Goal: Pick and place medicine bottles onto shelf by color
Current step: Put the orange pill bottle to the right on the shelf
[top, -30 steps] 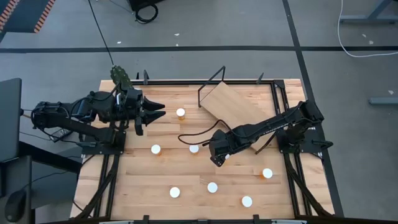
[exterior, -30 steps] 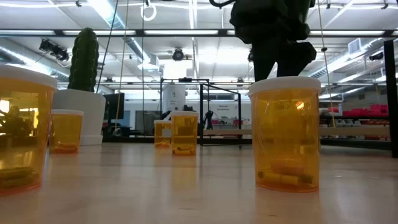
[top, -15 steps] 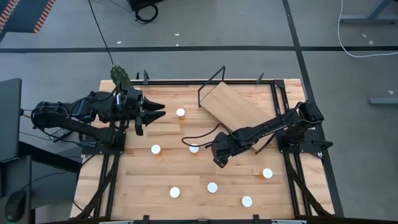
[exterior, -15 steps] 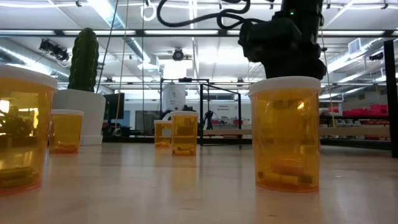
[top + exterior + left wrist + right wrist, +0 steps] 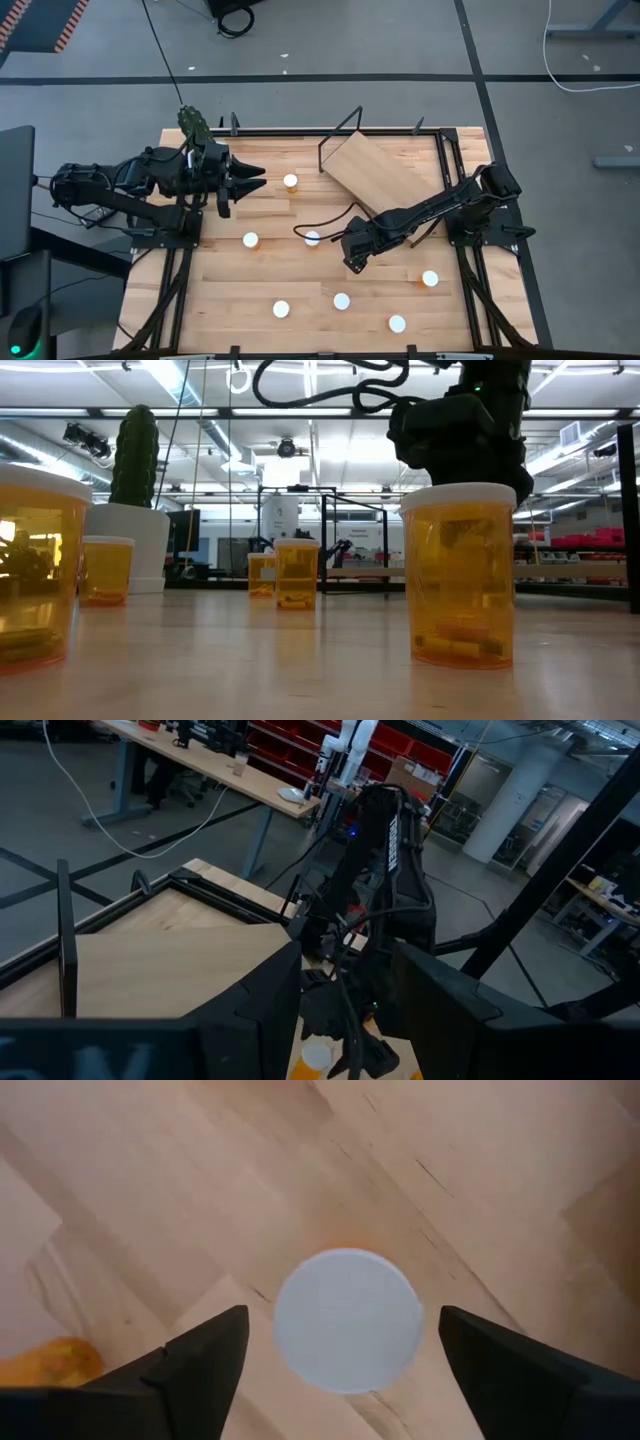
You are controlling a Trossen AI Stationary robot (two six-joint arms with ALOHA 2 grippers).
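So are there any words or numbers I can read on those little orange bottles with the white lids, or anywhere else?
None: no word or number can be read in any view.
Little orange translucent bottles with round white caps: no labels show, only small things inside.
White cap under the right gripper: blank.
Tilted light-wood shelf board: no writing.
Red bins in the room behind the table: too small to read.

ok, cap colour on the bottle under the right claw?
White cap, clearest in the right wrist view.
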